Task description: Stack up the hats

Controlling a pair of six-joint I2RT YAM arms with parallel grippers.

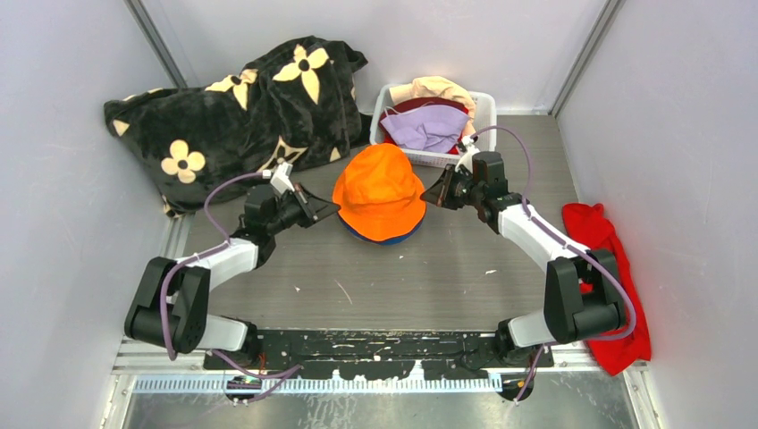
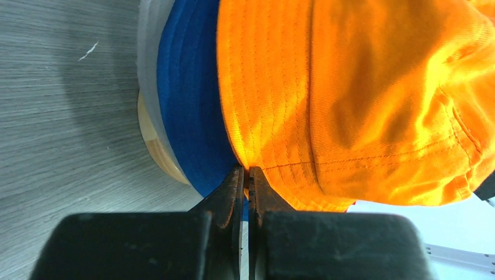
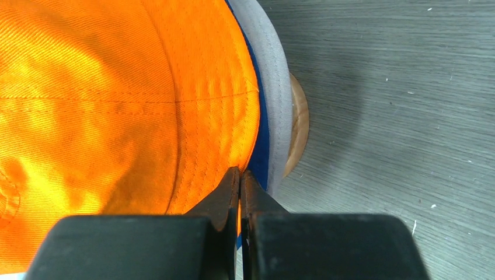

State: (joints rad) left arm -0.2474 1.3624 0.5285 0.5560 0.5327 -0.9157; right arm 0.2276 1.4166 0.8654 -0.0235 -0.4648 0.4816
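An orange bucket hat (image 1: 379,189) sits on top of a blue hat (image 1: 383,238) and a grey hat (image 3: 274,87) over a wooden base (image 3: 297,125) at the table's middle. My left gripper (image 1: 332,209) is shut on the orange hat's left brim (image 2: 257,163). My right gripper (image 1: 429,195) is shut on its right brim (image 3: 233,157). In the left wrist view the blue hat (image 2: 190,111) and the grey hat (image 2: 149,64) show under the orange one. A white basket (image 1: 485,105) at the back holds a lilac hat (image 1: 427,127), a maroon hat (image 1: 407,107) and a cream hat (image 1: 438,88).
A large black blanket with cream flowers (image 1: 241,112) lies at the back left. A plain red cloth (image 1: 612,277) lies along the right edge. White walls close the table on three sides.
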